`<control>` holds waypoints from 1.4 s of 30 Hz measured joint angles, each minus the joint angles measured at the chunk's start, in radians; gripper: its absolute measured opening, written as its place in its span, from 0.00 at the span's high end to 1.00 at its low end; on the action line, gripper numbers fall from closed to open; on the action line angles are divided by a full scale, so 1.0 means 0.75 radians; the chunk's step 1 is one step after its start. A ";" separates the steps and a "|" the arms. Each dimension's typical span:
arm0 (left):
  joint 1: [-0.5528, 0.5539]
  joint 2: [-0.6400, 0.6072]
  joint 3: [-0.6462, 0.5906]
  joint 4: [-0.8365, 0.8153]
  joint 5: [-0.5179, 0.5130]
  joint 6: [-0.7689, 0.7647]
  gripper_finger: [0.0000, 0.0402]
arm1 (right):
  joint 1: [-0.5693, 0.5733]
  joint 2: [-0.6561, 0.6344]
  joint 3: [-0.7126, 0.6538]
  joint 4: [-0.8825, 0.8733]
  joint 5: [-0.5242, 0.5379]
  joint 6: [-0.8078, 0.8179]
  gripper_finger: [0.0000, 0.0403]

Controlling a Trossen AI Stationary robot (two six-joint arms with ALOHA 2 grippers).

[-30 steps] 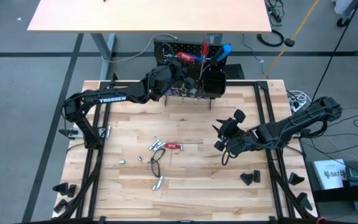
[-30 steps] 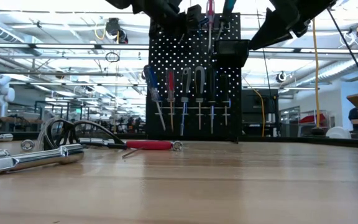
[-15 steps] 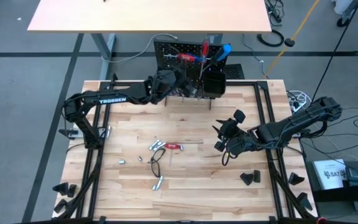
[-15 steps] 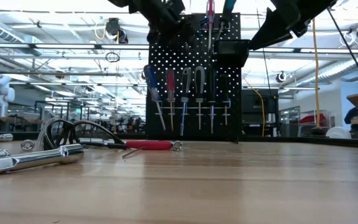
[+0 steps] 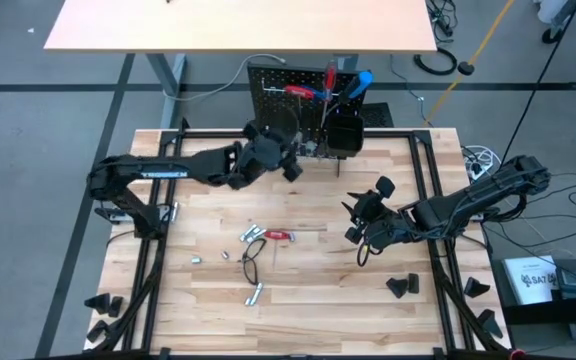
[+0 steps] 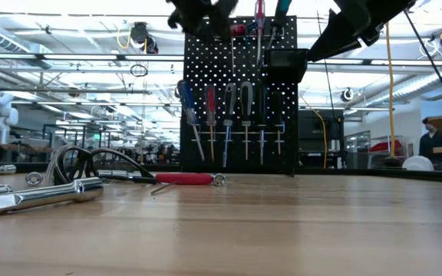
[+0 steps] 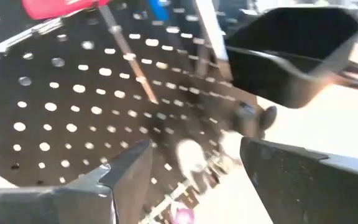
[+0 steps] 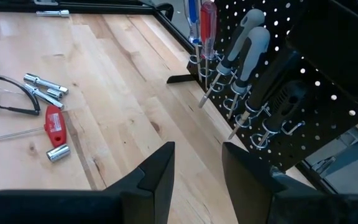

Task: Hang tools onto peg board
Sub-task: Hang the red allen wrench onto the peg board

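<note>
The black peg board (image 5: 303, 100) stands upright at the table's far edge. A red-handled tool (image 5: 298, 92) and red and blue screwdrivers (image 5: 343, 80) hang at its top; a row of screwdrivers (image 6: 229, 115) hangs lower down. My left gripper (image 5: 290, 158) hovers just in front of the board, open and holding nothing (image 7: 191, 174). My right gripper (image 5: 360, 228) waits open over the table's right half (image 8: 197, 168). A red-handled screwdriver (image 5: 280, 235) and silver bits (image 5: 251, 235) lie on the table.
A black bin (image 5: 343, 130) is fixed to the board's right side. Black-framed glasses (image 5: 251, 262) and loose silver bits (image 5: 255, 294) lie mid-table. Black wedge blocks (image 5: 401, 286) sit near the front right. A pale wooden table top (image 5: 238, 25) stands beyond the board.
My left gripper has drawn back from the top of the peg board toward the table's near edge and has rolled a little. The red-handled tool stays hanging at the board's top. My right arm has kept still.
</note>
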 joint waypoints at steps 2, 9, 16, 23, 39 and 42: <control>-0.059 -0.039 -0.004 -0.085 0.001 -0.009 0.37 | 0.000 0.000 0.000 0.006 0.000 0.008 0.69; -0.278 -0.247 -0.129 -0.515 0.001 -0.322 0.39 | 0.000 0.012 0.000 0.059 -0.066 -0.017 0.69; -0.511 -0.458 -0.484 -0.479 0.261 -0.480 0.39 | 0.000 0.107 0.000 0.383 -0.283 -0.203 0.69; -0.587 -0.536 -0.917 0.095 0.717 -0.512 0.39 | -0.005 0.318 0.000 0.893 -0.374 -0.275 0.69; -0.550 -0.908 -1.233 0.456 0.789 -0.103 0.39 | -0.011 0.831 0.296 1.019 -0.358 0.461 0.69; -0.525 -0.998 -1.247 0.468 0.785 -0.031 0.39 | -0.034 0.941 0.499 0.747 -0.367 0.656 0.69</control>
